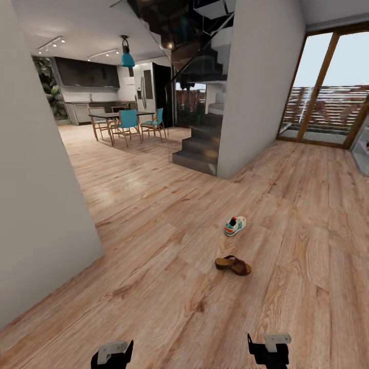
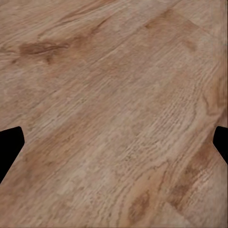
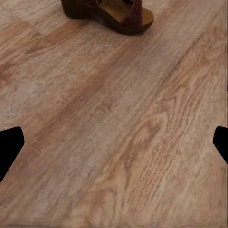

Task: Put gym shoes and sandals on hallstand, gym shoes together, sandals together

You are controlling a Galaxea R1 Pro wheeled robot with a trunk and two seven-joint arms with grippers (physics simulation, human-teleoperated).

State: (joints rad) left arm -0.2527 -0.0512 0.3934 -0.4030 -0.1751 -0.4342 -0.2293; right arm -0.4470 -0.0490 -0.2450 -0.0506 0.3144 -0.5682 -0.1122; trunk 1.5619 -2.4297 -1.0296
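One gym shoe (image 1: 234, 226), white with green and red-orange, lies on the corridor floor (image 1: 154, 246) ahead and a little right. A dark-brown sandal (image 1: 233, 265) lies just nearer than it, and its tan insole shows in the right wrist view (image 3: 109, 12). My left gripper (image 1: 113, 353) and right gripper (image 1: 269, 349) hang low at the picture's bottom edge, well short of both shoes. Both are open and empty: the left gripper's (image 2: 114, 147) tips stand wide apart over bare planks, and the right gripper's (image 3: 114, 147) tips are just as wide, short of the sandal.
A grey wall (image 1: 41, 205) juts in at the left. A dark staircase (image 1: 197, 146) and a white pillar (image 1: 256, 87) stand ahead, a dining table with teal chairs (image 1: 125, 123) beyond. A pale grey shelf unit (image 1: 362, 151) is cut off at the right edge by glass doors (image 1: 323, 87).
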